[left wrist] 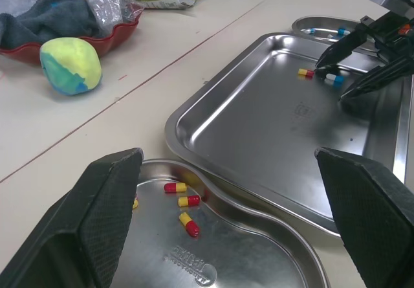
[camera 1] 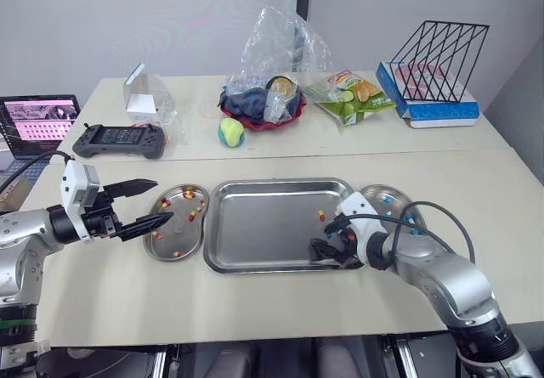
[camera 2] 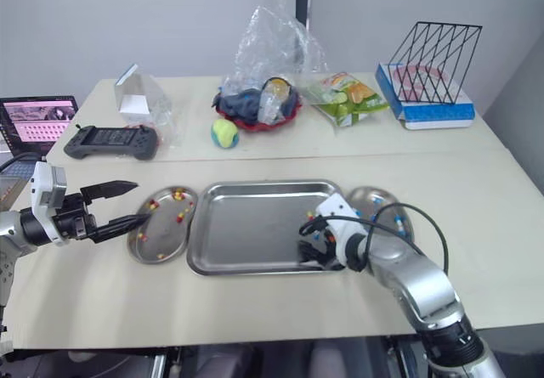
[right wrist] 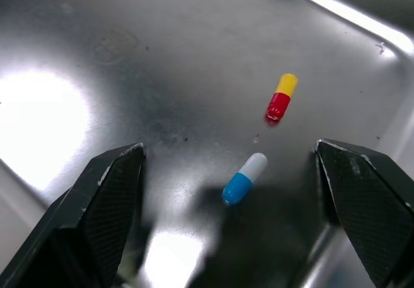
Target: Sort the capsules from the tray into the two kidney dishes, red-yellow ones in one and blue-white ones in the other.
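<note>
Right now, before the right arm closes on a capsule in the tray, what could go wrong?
The blue-white capsule and the red-yellow capsule lie close together, only the blue-white one between the open right fingers; closing may catch both or knock one away. On the smooth tray, a capsule pinched off-centre could also slide out.

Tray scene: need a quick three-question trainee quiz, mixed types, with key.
1. True or false: the tray is empty.
2. How many capsules lie between the right pincer's fingers?
3. The left pincer is: A) shut on a capsule, B) open by the left kidney dish, C) resting in the tray.
Key: 1 false, a red-yellow capsule lies beside a blue-white capsule; 2 one; 3 B.
</note>
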